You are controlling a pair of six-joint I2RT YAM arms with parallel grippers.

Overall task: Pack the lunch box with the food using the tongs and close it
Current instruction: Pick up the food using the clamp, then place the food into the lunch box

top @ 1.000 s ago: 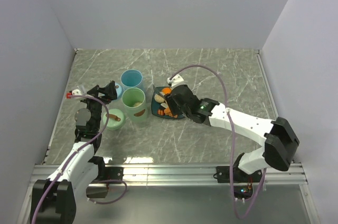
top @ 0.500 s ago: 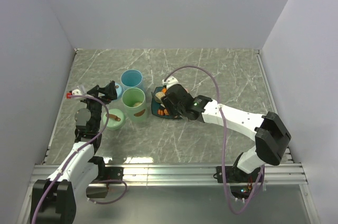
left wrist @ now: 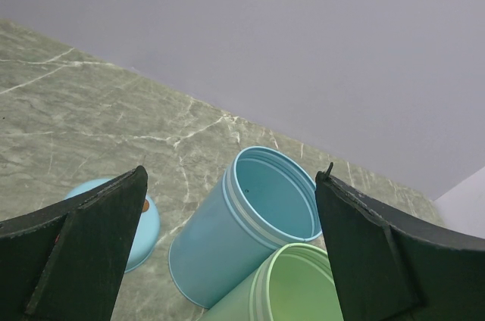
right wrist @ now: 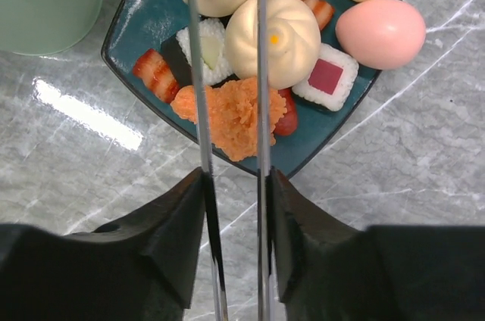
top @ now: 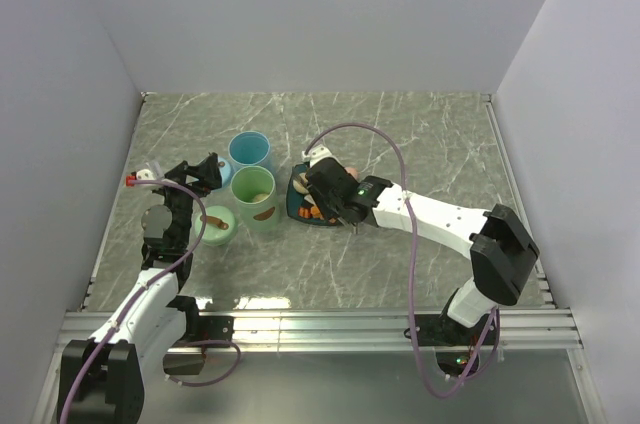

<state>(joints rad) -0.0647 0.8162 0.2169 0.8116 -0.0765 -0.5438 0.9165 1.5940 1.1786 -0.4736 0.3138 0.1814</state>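
Note:
My right gripper (right wrist: 233, 185) is shut on the tongs (right wrist: 198, 71), a finger pressing each silver arm. The two arms run nearly parallel up over the food on the teal plate (right wrist: 129, 26); their tips are cut off by the top of the view. Below them lie a white bun (right wrist: 280, 33), an orange fried chunk (right wrist: 231, 113) and a rice piece (right wrist: 327, 75), with a pink egg (right wrist: 380, 32) to the right. From above, the right gripper (top: 325, 189) hovers over the plate (top: 296, 212). The lunch box shows as a blue tub (left wrist: 250, 215) and a green tub (left wrist: 295, 291). My left gripper (left wrist: 231, 177) is open and holds nothing.
A blue lid (left wrist: 140, 222) lies left of the tubs, and a green lid (top: 217, 221) with something brown on it lies in front of them. The blue tub (top: 249, 153) and green tub (top: 254, 194) stand just left of the plate. Grey walls close the table in.
The right arm has moved down a little, and its fingers have squeezed the tongs' arms closer together. The left arm has not moved.

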